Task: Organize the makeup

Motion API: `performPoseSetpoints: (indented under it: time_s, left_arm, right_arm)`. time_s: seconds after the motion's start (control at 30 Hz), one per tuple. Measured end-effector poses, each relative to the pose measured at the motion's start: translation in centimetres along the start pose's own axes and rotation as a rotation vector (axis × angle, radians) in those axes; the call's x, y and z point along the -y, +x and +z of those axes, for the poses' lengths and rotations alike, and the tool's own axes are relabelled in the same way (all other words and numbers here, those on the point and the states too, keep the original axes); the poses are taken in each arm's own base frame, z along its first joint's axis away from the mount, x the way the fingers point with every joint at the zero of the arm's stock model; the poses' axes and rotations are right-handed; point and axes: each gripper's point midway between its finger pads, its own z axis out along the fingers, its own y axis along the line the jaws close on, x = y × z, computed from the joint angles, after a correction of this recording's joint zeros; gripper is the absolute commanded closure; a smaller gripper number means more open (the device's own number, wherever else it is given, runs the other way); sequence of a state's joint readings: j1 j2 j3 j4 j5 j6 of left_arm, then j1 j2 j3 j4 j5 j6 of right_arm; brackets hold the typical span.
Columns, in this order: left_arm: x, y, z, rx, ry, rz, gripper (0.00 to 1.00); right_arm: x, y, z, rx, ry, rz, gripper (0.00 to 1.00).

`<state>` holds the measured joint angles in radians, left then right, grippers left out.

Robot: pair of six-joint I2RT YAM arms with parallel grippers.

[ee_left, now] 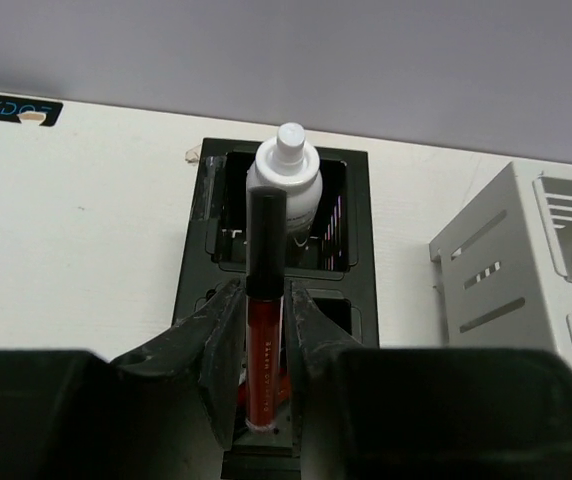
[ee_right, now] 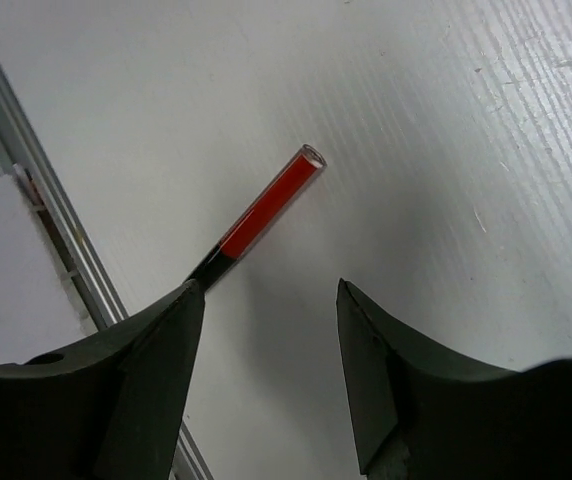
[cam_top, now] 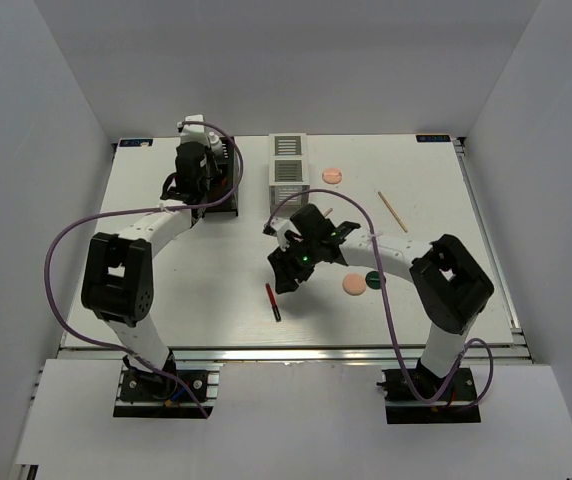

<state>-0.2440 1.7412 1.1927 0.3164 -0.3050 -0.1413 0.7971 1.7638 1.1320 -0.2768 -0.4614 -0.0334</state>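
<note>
With the left gripper (ee_left: 264, 300), pinching a dark red tube (ee_left: 260, 370) tight between both jaws, its black cap uppermost. Holding it upright over the black slatted box (ee_left: 362, 230), close to the far edge of the counter (cam_top: 216, 290) and toward the far-left corner. Dipping the tube's lower end at the box's near compartment, and not managing to tell whether it is touching bottom. Noting a small white bottle (ee_left: 286, 185) standing upright in the far compartment, right behind the tube's cap. Spotting the white slatted box (ee_left: 496, 270) just beside the black one, around the middle of the far edge.

Now over to the right gripper (ee_right: 266, 290): hovering low above bare counter, jaws spread wide, gripping nothing at all. Framing a second red tube (ee_right: 266, 205) just beyond the fingertips, lying flat and clear of both jaws, near the middle of the near edge.

Picking out a peach disc (cam_top: 333, 176) just right of the white slatted box by the far edge. Catching a thin wooden stick (cam_top: 393, 211) lying at a slant further toward the right edge. Finding a second peach disc (cam_top: 354, 285) and a dark-green disc (cam_top: 373, 280) right beside each other, between the middle and the right edge, tucked close against the right arm.
</note>
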Motion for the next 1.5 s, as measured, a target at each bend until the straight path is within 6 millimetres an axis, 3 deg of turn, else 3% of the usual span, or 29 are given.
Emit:
performPoseSetpoints:
  time_s: [0.13,0.27,0.43,0.53,0.67,0.83,0.93,1.07,1.27,1.5]
  left_arm:
    - [-0.1,0.4,0.1,-0.007,-0.005,0.006,0.52]
    - [-0.1,0.2,0.1,0.001,-0.005,-0.005,0.49]
    - [-0.2,0.4,-0.6,-0.003,-0.004,-0.023,0.52]
    - [-0.3,-0.9,-1.9,0.015,0.006,-0.045,0.59]
    - [-0.4,-5.6,-5.5,0.100,0.035,-0.078,0.53]
    - [-1.7,-11.6,-13.0,0.248,0.071,-0.143,0.44]
    - [-2.8,-12.7,-17.2,0.295,0.083,-0.180,0.42]
    - [-4.2,-10.6,-21.2,0.266,0.082,-0.231,0.40]
    - [-5.6,-4.3,-24.9,0.118,0.065,-0.337,0.38]
    - [-5.6,0.7,-26.1,-0.034,0.048,-0.438,0.37]
  right_arm:
    - [-0.5,0.3,1.6,-0.038,0.049,0.023,0.39]
    - [-0.3,0.6,2.6,-0.067,0.076,0.055,0.39]
    - [1.2,0.3,3.3,-0.090,0.146,0.081,0.43]
    - [1.4,0.5,3.8,-0.112,0.172,0.079,0.45]
    - [0.7,0.6,4.6,-0.139,0.189,0.063,0.48]
    - [0.1,0.2,5.6,-0.154,0.199,0.059,0.51]
    - [0.3,0.0,5.7,-0.165,0.211,0.070,0.53]
    - [0.5,-0.6,6.2,-0.176,0.231,0.083,0.55]
    - [0.6,-1.6,7.3,-0.187,0.289,0.043,0.64]
    - [1.6,-1.6,7.1,-0.172,0.399,-0.094,0.99]
